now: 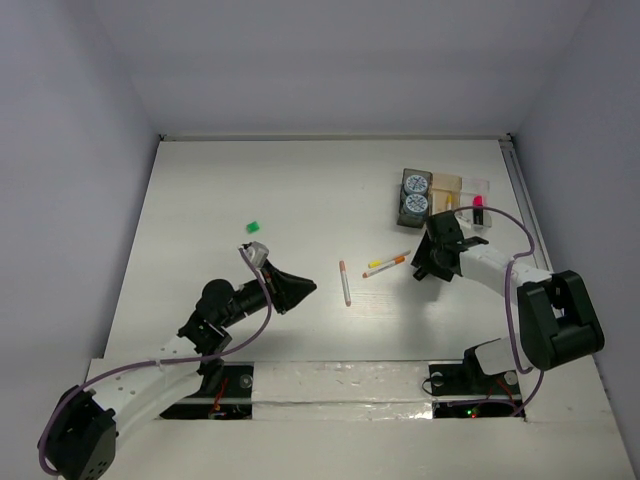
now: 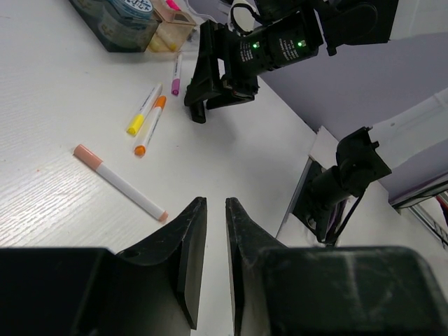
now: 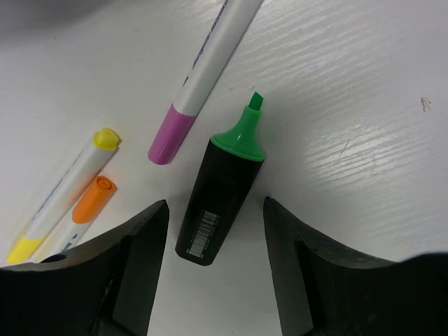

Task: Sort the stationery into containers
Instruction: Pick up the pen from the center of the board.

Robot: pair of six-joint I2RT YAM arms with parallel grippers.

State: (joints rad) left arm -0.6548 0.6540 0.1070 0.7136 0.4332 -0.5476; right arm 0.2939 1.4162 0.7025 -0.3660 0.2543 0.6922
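The right gripper (image 3: 213,210) is spread wide, its fingers on either side of a black highlighter (image 3: 222,183) that lies flat on the white table (image 1: 250,180). There is a gap on each side, and neither finger touches it. The highlighter's green chisel tip is bare and points away from the wrist. Just beside that tip lies the purple-capped pen (image 3: 199,77), its cap end close to the highlighter's shoulder. Further to the left in this view the yellow pen (image 3: 66,203) and the orange pen (image 3: 91,203) lie side by side, almost touching.

The left gripper (image 2: 215,206) has its fingers drawn almost together – only a thin slit shows between them, and nothing is in it. It hangs above bare table. The pink-white pen (image 2: 119,183) lies ahead of it and to its left, apart from the other pens.

Beyond the right gripper stands the row of trays (image 1: 447,182). The dark grey compartment at its left end holds both blue-white rolls (image 1: 416,184), one behind the other. A pink-capped highlighter (image 1: 478,205) sits at the right end of the row, in the clear compartment. A small green piece (image 1: 254,227) lies on the table well apart from all this, near the left arm's wrist.
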